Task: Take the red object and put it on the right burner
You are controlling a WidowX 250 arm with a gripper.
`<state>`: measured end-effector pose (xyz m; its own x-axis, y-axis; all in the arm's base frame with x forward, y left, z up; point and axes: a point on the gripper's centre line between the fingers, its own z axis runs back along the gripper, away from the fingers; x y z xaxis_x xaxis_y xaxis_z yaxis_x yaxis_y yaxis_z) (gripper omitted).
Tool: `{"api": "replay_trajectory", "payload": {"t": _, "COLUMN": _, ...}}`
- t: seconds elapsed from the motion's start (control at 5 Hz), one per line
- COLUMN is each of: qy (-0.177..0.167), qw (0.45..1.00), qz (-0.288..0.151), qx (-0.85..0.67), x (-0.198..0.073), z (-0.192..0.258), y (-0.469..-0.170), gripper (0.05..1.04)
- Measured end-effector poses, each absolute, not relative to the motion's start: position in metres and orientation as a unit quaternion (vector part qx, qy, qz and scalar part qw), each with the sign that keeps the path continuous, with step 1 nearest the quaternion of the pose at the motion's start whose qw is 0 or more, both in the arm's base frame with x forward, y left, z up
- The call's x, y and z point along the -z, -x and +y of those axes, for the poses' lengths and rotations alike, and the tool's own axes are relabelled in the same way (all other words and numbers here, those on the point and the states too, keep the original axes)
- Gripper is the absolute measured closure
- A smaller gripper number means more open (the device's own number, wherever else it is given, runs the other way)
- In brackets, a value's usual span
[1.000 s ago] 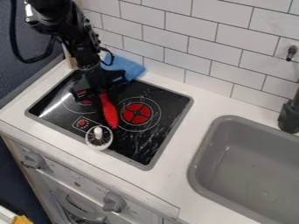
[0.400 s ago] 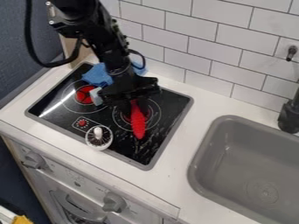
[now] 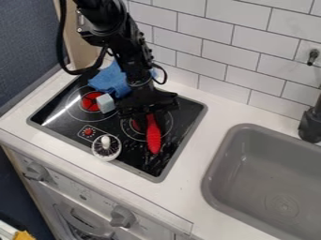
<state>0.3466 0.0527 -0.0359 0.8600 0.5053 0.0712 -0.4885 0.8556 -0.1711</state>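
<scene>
The black arm [image 3: 128,51] comes in from the upper left of the frame and hangs down over the stove. Its tool [image 3: 149,111] is a bit left of the middle, above the right burner [image 3: 136,124], and it is grasping the top end of the red thing [image 3: 154,138]. The red thing is long and bumpy. It points down the frame, and its low end pokes out past the burner's ring. I cannot tell if it touches the black stove top [image 3: 179,131].

The left burner [image 3: 91,101] is red too. A small pale blue block [image 3: 105,103] sits at its right side. Just above the block is a crumpled blue cloth [image 3: 110,78], partly behind the arm. A round lid [image 3: 106,153] with a white knob on top is at the stove's front edge, near the burner dial [image 3: 88,132].

The stove is set in a white table [image 3: 219,110]. A gray sink [image 3: 282,180] is at the lower right, with a black tap [image 3: 311,124] by the right edge. White tiles [image 3: 263,56] go along the top.
</scene>
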Motion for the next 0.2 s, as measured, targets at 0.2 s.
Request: {"api": "replay_trajectory", "payload": {"t": 0.2, "qy": 0.062, "qw": 0.960, "qz": -0.054, "qx": -0.268, "x": 0.0377, "z": 0.0574, "y": -0.3510, "gripper": 0.636}}
